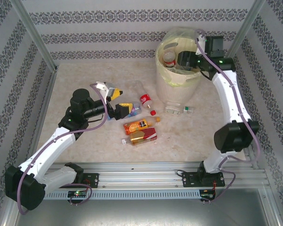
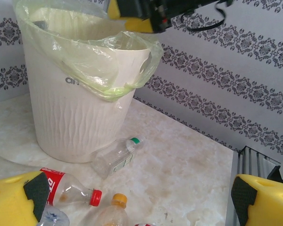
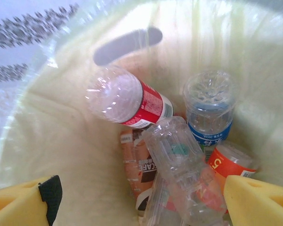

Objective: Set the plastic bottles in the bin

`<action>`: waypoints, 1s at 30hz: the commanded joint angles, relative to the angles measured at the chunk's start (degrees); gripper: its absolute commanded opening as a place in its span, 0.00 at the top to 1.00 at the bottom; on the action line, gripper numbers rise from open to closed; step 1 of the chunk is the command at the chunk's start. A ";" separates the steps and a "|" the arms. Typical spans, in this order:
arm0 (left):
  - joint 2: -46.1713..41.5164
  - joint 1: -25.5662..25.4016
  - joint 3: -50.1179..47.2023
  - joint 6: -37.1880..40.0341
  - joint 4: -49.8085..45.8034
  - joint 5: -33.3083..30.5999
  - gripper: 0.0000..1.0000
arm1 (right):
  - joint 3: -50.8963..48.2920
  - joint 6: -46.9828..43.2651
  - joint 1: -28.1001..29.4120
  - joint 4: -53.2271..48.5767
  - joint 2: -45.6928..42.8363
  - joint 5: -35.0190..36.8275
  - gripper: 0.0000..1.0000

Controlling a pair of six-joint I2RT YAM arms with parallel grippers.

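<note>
Right gripper (image 3: 141,207) is over the bin mouth, fingers (image 3: 257,202) wide apart, nothing between them. Straight below it, inside the bin (image 1: 169,81):
- red-label bottle (image 3: 127,100), base up, at 11 o'clock
- blue-label bottle (image 3: 208,110), base up, at 1 o'clock
- orange-label bottle (image 3: 230,162) at 4 o'clock
- crushed clear bottle (image 3: 179,162) across the middle
- brown-label bottle (image 3: 137,176) partly under it, at 7 o'clock

Clear liner bag (image 2: 108,70) is folded over the rim. The bin stands at 1 o'clock on the counter (image 1: 85,75), close to the back wall.

Left gripper (image 1: 120,100) is high over the counter, left of centre, also spread wide and empty. Around it:
- small clear bottle (image 1: 134,109) well below its nearer finger at 3 o'clock; not touching
- long red-label bottle (image 1: 142,96) at 2 o'clock, on its side, red cap pointing to 5
- upper orange bottle (image 1: 141,125) and lower orange bottle (image 1: 141,136) at 4–5 o'clock, side by side

Green-cap bottle (image 1: 178,109) lies on its side at the bin's 6 o'clock, near the base and apart from the cluster.
</note>
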 commanded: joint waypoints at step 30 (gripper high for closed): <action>11.01 -10.30 8.43 7.55 -6.77 -3.17 0.00 | -68.87 47.73 -6.43 30.74 -37.68 1.54 0.03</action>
